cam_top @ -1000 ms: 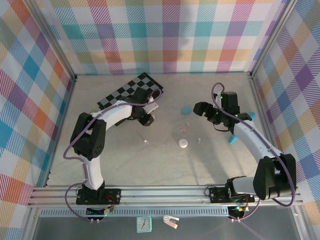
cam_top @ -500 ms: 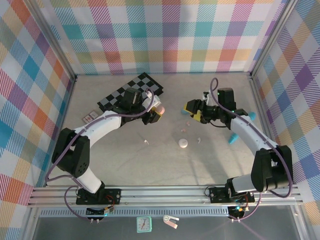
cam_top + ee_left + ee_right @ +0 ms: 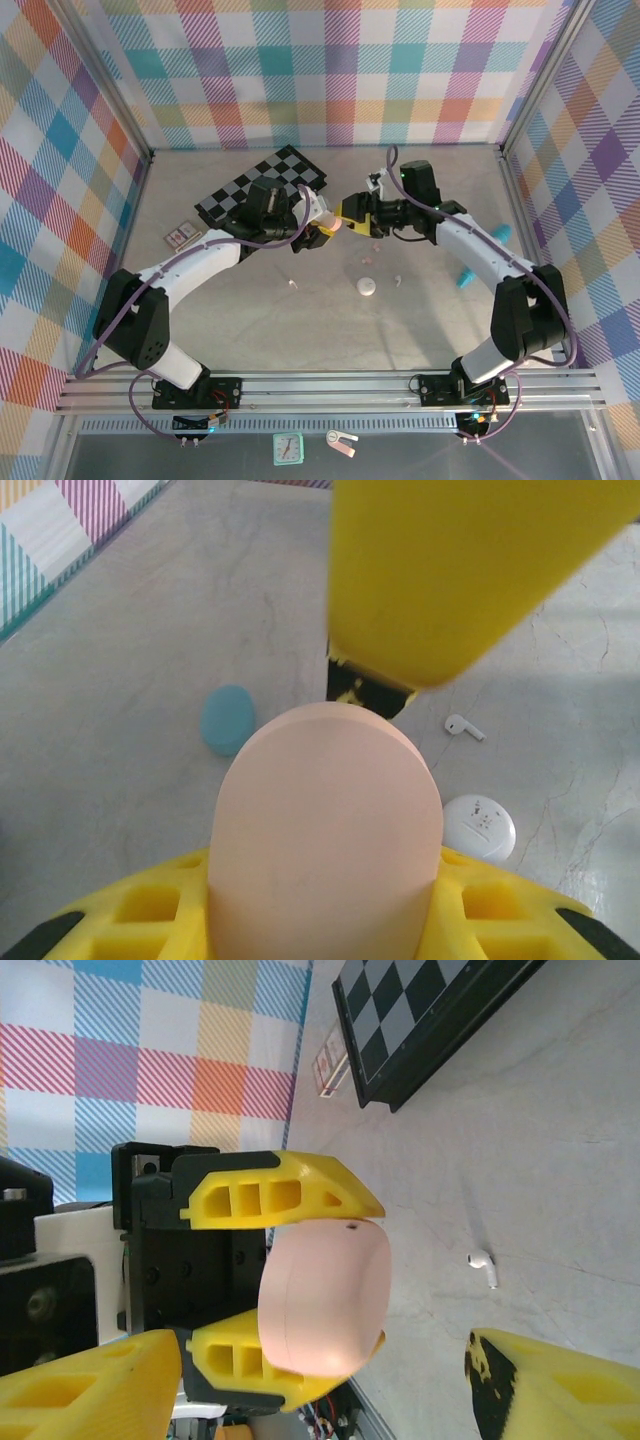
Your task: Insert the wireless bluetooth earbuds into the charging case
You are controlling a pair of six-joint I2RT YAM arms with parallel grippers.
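Holding pink charging case (image 3: 325,1300) clamped in left tool (image 3: 372,1280); right tool (image 3: 348,218) gaping, facing case. Next probably: open lid, fetch white earbud (image 3: 463,725) off bench (image 3: 120,630).

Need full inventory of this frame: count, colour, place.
pink case: 1, pink, gripped by left end effector
white case: 1, white, centre of table
teal case: 1, teal, lying beyond the pink case
white earbuds: 2, white, loose left and right of white case
checkerboard: 1, black-white, far left
teal pieces: 2, teal, right side, too small to identify
left end effector: 1, yellow fingers, shut on pink case
right end effector: 1, yellow fingers, open, facing pink case
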